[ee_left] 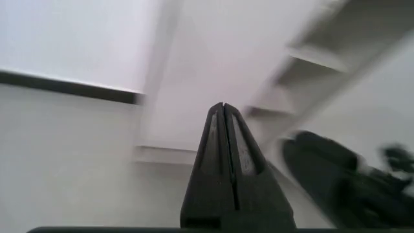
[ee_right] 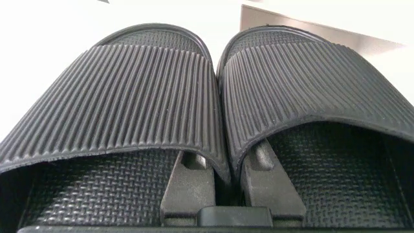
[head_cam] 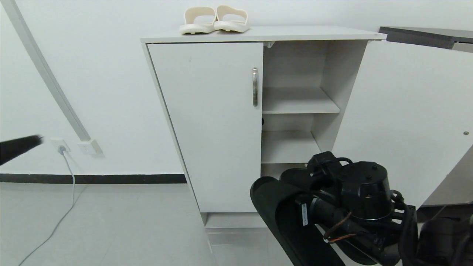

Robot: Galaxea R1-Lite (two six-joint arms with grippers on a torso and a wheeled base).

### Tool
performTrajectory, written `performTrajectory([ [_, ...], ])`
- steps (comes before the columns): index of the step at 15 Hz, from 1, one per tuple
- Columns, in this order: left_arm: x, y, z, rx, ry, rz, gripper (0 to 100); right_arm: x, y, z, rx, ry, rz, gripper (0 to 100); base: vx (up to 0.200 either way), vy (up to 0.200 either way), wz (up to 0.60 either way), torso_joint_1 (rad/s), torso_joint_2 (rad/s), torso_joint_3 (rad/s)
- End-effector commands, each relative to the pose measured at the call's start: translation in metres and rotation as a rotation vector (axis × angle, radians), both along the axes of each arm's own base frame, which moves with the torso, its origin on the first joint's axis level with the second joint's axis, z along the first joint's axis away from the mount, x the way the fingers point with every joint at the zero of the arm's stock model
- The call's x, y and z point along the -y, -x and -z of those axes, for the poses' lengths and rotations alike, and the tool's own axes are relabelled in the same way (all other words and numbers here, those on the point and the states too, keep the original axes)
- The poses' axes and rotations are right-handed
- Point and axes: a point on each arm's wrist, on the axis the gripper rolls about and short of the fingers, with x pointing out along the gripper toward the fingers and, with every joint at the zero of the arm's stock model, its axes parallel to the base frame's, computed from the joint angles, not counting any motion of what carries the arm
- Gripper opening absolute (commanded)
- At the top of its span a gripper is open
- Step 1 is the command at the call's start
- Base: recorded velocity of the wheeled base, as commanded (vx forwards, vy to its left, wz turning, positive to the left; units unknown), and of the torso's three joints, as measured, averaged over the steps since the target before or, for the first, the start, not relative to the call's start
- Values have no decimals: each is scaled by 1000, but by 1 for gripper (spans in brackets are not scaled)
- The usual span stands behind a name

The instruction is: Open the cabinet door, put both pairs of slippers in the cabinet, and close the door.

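Cabinet (head_cam: 207,129) stood on the grey floor (head_cam: 111,221). Up top, cream slippers (head_cam: 214,20) sat side by side, touching, twd the left end.

Right arm (head_cam: 364,195) is reaching forward at the near right. Its right pincer (ee_right: 226,169) is pointing ahead and slightly left, its fingers (ee_right: 189,188) clamping the adjoining inner sides of the black slippers (ee_right: 129,90). Left arm (head_cam: 16,147) is moving at the left edge, the left pincer (ee_left: 224,129) pressing both fingers flat together.
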Motion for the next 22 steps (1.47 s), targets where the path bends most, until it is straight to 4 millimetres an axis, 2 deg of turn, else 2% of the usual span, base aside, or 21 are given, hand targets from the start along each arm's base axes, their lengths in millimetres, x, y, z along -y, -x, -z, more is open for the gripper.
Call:
performTrajectory([
  [1,-31,69,56,50,-92,-411,0,-5,-7,12,-24,27,7,0,0,0,0,0,0,0],
  [3,-31,83,88,37,-144,-452,0,-4,-6,13,-26,29,7,0,0,0,0,0,0,0],
  [4,-31,85,95,34,-156,-437,0,-4,-6,13,-28,32,7,0,0,0,0,0,0,0],
  [5,-30,88,120,20,-163,-376,0,-4,-6,14,-30,34,7,0,0,0,0,0,0,0],
  [9,-27,103,168,86,-168,-209,0,-5,-5,14,-30,30,4,0,0,0,0,0,0,0],
  [12,-24,96,202,90,-202,-160,0,-5,-3,15,-21,25,-2,0,0,0,0,0,0,0],
  [14,-23,94,205,109,-212,-137,0,-6,-1,16,-15,25,-8,0,0,0,0,0,0,0],
  [16,-21,93,205,118,-233,-39,0,-8,1,18,-19,27,-18,0,0,0,0,0,0,0],
  [19,-21,94,204,120,-224,-20,0,-8,2,24,-22,31,-27,0,0,0,0,0,0,0],
  [20,-21,94,204,122,-224,-20,0,-12,-1,24,-11,21,-24,0,0,0,0,0,0,0],
  [22,-21,93,205,119,-224,-20,0,-34,-1,24,12,19,-35,0,0,0,0,0,0,0],
])
